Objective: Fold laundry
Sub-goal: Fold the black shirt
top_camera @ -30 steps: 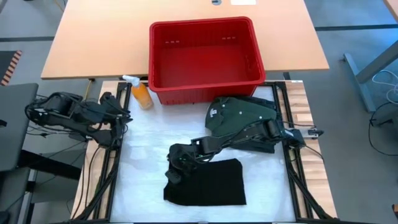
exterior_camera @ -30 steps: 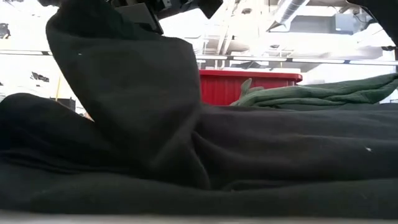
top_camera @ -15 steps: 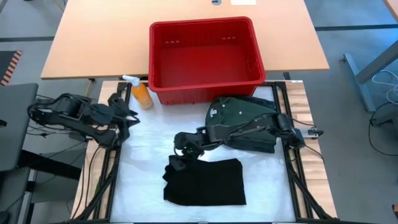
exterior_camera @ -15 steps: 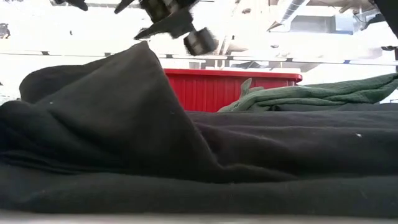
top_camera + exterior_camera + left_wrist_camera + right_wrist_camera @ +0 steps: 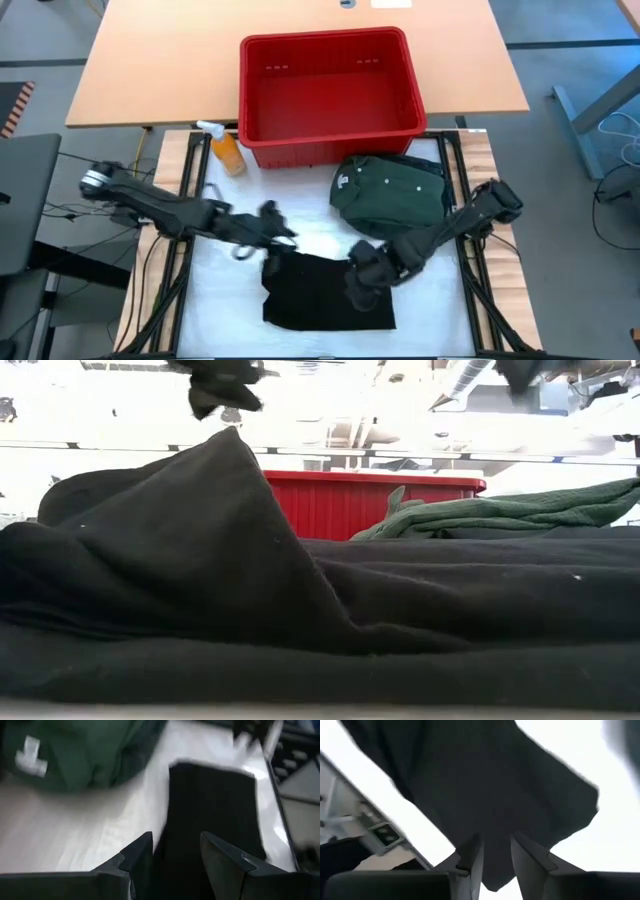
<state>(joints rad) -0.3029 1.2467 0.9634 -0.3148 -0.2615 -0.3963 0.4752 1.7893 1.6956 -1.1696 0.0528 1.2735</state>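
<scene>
A black garment (image 5: 335, 295) lies folded on the white table cover near the front edge. In the low view its left part stands up in a peaked fold (image 5: 232, 435). A green shirt (image 5: 395, 190) with a white neck label lies behind it, on darker cloth. My left gripper (image 5: 278, 232) hovers open over the black garment's far left corner; the left wrist view shows its fingers (image 5: 142, 857) apart with nothing between them. My right gripper (image 5: 358, 285) hovers open over the garment's right part (image 5: 485, 785), pointing steeply down and clear of the cloth.
A red plastic basket (image 5: 325, 85) stands at the table's far side. An orange spray bottle (image 5: 226, 150) stands by the basket's left corner. Bare white cover (image 5: 230, 300) lies left of the black garment. Metal rails run along both sides of the table.
My right gripper has let go of the black garment's raised left part, which has dropped into a peaked fold. It then rose and swung toward the table's right, over the garment's right part. My left gripper has come from the left edge toward the garment's far left corner, sinking.
</scene>
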